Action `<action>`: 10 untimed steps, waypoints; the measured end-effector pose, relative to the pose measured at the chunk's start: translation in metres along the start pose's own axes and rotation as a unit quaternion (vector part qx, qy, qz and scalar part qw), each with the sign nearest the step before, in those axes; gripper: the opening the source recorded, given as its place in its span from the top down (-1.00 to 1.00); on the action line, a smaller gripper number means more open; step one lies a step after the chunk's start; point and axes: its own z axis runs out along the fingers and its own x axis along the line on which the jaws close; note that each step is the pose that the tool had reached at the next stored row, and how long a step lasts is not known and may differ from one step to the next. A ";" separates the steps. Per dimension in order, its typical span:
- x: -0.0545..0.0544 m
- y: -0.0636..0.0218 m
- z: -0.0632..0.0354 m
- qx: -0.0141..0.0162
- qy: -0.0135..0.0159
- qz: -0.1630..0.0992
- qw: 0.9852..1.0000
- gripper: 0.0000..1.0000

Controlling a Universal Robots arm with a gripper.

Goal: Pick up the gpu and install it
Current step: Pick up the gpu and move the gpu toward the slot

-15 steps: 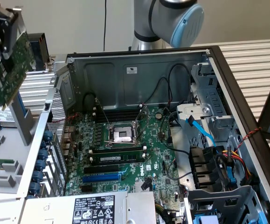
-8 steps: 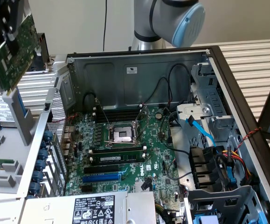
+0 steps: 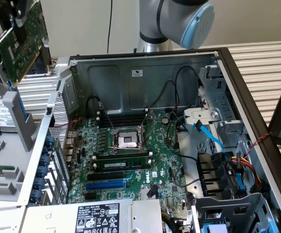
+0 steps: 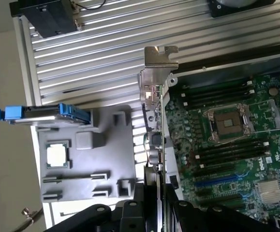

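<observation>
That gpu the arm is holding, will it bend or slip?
Probably stiff: the gpu looks flat and unbent in the gripper. Likely light, since it is thin edge-on. Probably fragile too, with bare components beside its metal bracket.

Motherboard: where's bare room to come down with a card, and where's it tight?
Free: the empty slots between the memory sticks and the power supply. Ribbed tabletop by the case's far corner is bare too. Crowded: cables at the exterior view's right.
</observation>
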 end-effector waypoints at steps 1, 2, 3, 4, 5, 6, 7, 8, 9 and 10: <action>-0.003 0.0005 -0.0022 0.000 0.001 0.000 1.000 0.45; -0.006 0.0009 -0.0038 0.001 0.003 0.000 1.000 0.45; -0.009 0.0013 -0.0043 0.001 0.004 0.000 1.000 0.45; -0.013 0.0018 -0.0045 0.001 0.005 0.001 1.000 0.45; -0.014 0.0021 -0.0045 0.001 0.005 0.001 1.000 0.45; -0.015 0.0021 -0.0046 0.001 0.006 0.001 1.000 0.45; -0.015 0.0021 -0.0046 0.001 0.006 0.001 1.000 0.45; -0.015 0.0020 -0.0046 0.001 0.006 0.001 1.000 0.45; -0.015 0.0021 -0.0046 0.001 0.006 0.001 1.000 0.45; -0.020 0.0034 -0.0046 0.001 0.006 0.001 1.000 0.45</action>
